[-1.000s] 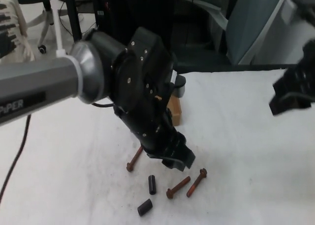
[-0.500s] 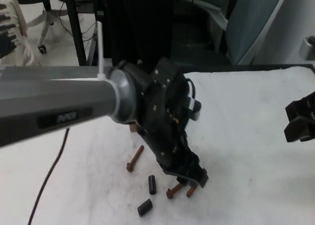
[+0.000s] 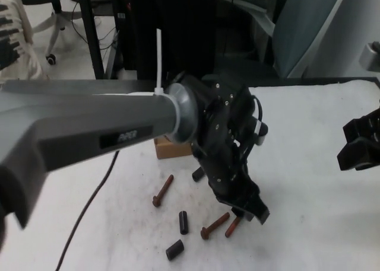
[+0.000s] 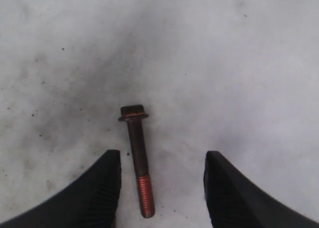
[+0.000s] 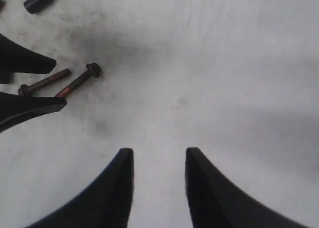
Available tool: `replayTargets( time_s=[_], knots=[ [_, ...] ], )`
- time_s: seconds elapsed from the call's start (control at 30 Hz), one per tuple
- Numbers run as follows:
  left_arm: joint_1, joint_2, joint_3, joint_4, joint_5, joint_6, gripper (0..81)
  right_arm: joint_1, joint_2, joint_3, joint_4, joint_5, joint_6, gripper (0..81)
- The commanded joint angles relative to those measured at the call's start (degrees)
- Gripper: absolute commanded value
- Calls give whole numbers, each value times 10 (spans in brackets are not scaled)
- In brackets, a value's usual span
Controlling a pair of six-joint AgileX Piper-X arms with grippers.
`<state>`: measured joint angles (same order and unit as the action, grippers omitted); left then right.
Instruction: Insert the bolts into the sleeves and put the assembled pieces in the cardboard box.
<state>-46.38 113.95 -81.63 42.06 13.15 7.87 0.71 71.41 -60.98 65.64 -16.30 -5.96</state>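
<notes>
the left gripper (image 4: 160, 155) hangs open just above the white-clothed bench (image 3: 309, 182), near the middle of its near edge. a rusty brown flanged bolt (image 4: 137, 155) lies flat between its black fingers (image 4: 99, 188), close to one of them. a second bolt (image 3: 215, 225) lies just beside it. a short black cylindrical sleeve (image 3: 183, 222) lies near them. the small brown cardboard box (image 3: 169, 148) sits further toward the far edge. the right gripper (image 5: 158, 153) is open and empty by the right edge.
</notes>
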Motion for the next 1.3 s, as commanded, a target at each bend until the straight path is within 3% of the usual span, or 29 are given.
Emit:
replayTargets(
  time_s=[0.0, 1.27],
  knots=[
    [-1, 3, -10, 13, -11, 17, 478, -2, -2, 1, 3, -8, -4, 329],
    [-11, 30, -42, 41, -4, 37, 478, -2, -2, 1, 3, -8, -4, 329]
  ],
)
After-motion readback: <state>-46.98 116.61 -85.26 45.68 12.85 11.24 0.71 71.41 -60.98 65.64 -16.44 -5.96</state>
